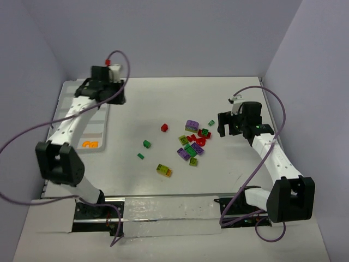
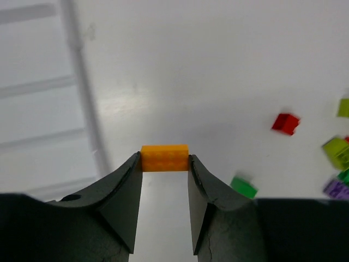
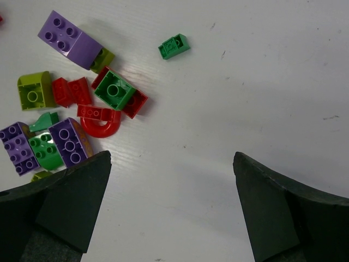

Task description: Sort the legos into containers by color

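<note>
Covering much of tray (image 1: 101, 129): left arm (image 1: 76, 117)

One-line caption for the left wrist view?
Left claw holds an orange lego, tray at left, loose legos at right.

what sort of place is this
Probably a robot lab test cell: plain walls enclose a white table, the left arm and right arm are bolted at its edge, legos lie scattered.
</note>
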Controlling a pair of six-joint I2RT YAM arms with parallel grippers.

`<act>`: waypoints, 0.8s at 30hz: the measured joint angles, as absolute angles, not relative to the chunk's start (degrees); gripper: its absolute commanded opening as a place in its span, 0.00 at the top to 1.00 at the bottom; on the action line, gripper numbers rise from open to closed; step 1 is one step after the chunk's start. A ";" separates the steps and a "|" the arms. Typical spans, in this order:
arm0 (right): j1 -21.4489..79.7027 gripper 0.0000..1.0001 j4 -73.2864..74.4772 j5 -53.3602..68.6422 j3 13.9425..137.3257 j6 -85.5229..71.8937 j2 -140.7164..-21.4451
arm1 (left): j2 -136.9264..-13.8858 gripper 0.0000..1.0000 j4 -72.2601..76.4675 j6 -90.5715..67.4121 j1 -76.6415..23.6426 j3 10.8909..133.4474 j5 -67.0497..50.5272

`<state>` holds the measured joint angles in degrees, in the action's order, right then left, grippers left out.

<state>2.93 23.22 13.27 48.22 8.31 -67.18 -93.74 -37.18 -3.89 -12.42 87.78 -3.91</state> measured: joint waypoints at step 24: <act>11.96 0.01 23.24 12.31 48.97 9.01 -67.67 | -86.60 0.48 -35.10 12.49 18.85 56.35 -8.81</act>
<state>11.96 23.24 12.31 48.97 9.01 -67.67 -86.60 -35.10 12.49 18.85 56.35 -8.81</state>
